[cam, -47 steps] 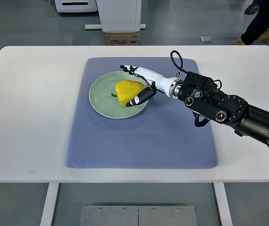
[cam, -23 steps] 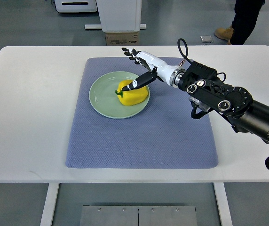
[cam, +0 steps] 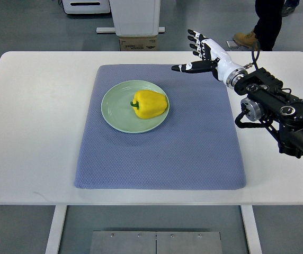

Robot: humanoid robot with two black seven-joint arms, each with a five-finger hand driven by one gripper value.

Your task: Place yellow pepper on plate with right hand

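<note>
The task looks done: the pepper (cam: 150, 103) lies on the plate (cam: 114, 109), on the plate's right half, its green stem pointing left toward the plate's centre, and nothing touches it. The right hand (cam: 203, 54) hangs near the far right corner of the mat (cam: 194, 148), well apart from the pepper, its fingers (cam: 195, 40) spread and its thumb stretched out to the left, holding nothing. Judging from that, the only thing left, if anything, is for the arm to go to a resting place; the placement itself seems to need no correction, since the pepper sits wholly inside the plate's rim and looks stable. The plate rests on the far left part of the mat, and the mat covers the middle of the table (cam: 35, 132). Counted: one pepper, one plate, one mat, one table, and one robot hand in view, on an arm coming in from the right edge; the left arm does not show. Beyond the table's far edge stand a white machine base with a cardboard box (cam: 137, 43) under it, and a person's legs (cam: 263, 21) near the far right corner.
</note>
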